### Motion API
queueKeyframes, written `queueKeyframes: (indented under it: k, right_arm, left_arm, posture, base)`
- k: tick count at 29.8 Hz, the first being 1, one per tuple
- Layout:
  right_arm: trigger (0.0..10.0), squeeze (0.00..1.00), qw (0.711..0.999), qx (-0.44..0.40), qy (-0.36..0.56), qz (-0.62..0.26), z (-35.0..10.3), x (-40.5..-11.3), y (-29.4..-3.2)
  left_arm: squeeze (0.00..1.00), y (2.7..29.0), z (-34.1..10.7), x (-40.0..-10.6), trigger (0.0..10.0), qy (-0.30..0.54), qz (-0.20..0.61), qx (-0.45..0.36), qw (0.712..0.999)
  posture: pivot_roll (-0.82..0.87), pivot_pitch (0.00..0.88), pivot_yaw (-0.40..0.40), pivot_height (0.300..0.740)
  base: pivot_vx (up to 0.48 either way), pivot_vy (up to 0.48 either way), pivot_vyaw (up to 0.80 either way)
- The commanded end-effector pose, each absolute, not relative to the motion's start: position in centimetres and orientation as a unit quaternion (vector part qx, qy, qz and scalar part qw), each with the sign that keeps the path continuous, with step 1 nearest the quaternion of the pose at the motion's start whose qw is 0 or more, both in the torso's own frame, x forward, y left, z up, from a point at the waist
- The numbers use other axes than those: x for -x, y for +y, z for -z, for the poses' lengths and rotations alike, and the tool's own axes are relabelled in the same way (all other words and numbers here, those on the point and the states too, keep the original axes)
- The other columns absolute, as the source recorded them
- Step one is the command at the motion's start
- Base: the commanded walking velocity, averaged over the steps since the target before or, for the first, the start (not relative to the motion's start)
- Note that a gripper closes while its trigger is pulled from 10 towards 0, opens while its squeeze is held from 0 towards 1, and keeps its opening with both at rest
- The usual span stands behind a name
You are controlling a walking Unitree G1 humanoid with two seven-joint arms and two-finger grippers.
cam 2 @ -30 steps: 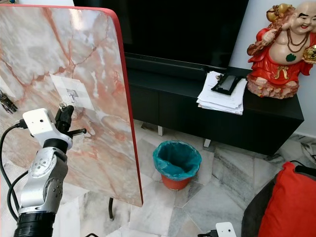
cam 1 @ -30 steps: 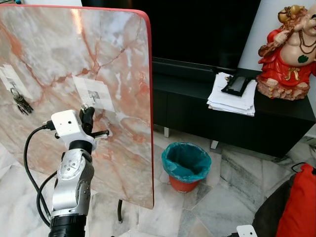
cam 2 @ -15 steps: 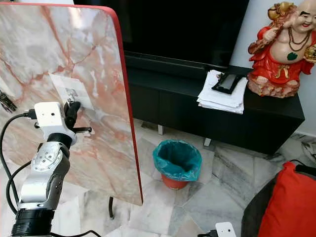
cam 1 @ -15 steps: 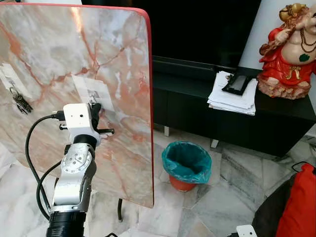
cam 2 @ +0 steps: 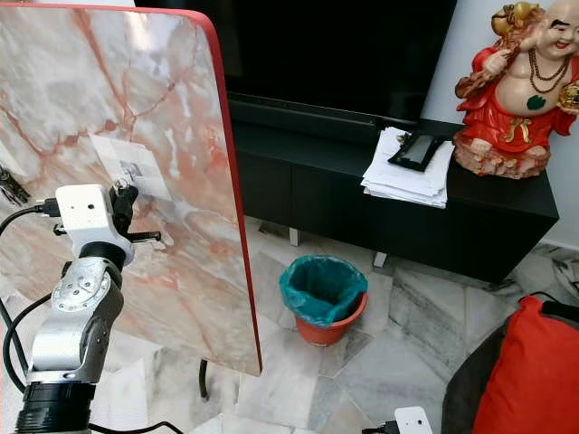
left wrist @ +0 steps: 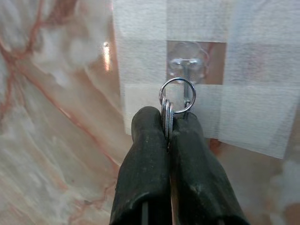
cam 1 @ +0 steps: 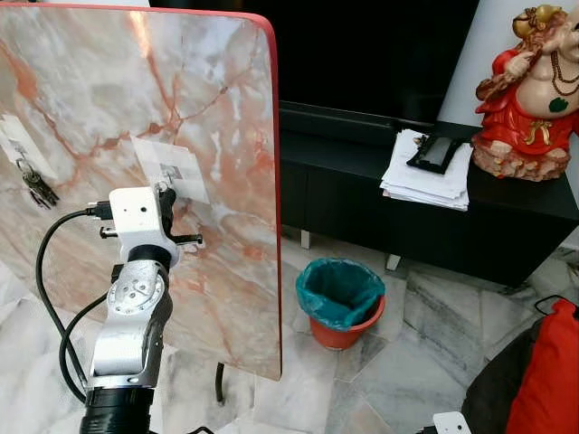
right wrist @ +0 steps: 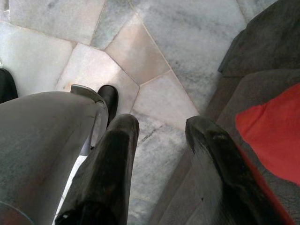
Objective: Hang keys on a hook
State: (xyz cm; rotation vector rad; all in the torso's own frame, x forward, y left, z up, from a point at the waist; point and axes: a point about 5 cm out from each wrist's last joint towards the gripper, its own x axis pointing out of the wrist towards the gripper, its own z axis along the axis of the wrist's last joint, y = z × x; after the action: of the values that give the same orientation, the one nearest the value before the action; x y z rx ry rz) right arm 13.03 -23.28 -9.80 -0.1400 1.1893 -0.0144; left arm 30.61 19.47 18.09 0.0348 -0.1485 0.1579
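The left gripper point(left wrist: 168, 129) is raised against the marble board point(cam 1: 109, 81), its two black fingers point(left wrist: 145, 154) pressed together on the keys point(left wrist: 167, 117). The keys sit edge-on between the fingertips, their flat blades running back along the fingers, so the long axis lies in line with the gripper and points at the board. Just past the fingertips the ring point(left wrist: 177, 96) stands out from the keys and reaches the small clear hook point(left wrist: 187, 70), which is stuck on a pale patch point(cam 1: 172, 169) on the board; the ring overlaps the hook's lower prong, though whether it is fully over it cannot be told. Off to the gripper's left, well apart on the same board, a second bunch point(cam 1: 36, 188) hangs straight down from another patch. The right gripper point(right wrist: 161, 129) hangs idle over the marble floor point(right wrist: 154, 56), its fingers spread with nothing between them, a red cushion point(right wrist: 269, 131) beside it. To the right of the board stand a bin point(cam 1: 340, 303) and a dark cabinet point(cam 1: 434, 226).
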Motion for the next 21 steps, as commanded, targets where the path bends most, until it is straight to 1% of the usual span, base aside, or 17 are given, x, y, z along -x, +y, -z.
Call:
queueKeyframes:
  k: [1,6,21]
  right_arm:
    - [10.0,0.00,0.828,0.060,0.558,0.011,9.77,-13.07,-23.33]
    - [10.0,0.00,0.827,0.059,0.558,0.012,9.77,-13.07,-23.33]
    - [10.0,0.00,0.827,0.058,0.559,0.011,9.76,-13.11,-23.31]
  left_arm:
    - [0.00,19.73,-18.28,-30.47,10.0,-0.072,-0.088,-0.027,0.993]
    - [0.00,19.66,-17.89,-30.61,10.0,-0.054,-0.085,-0.025,0.995]
    - [0.00,19.69,-17.72,-30.70,10.0,-0.042,-0.089,-0.001,0.995]
  posture:
    - [-0.08,0.018,-0.006,0.740]
    - [-0.08,0.019,-0.005,0.740]
    - [-0.08,0.018,-0.005,0.740]
  base:
    - [0.000,0.000,0.00]
    - [0.000,0.000,0.00]
    - [0.000,0.000,0.00]
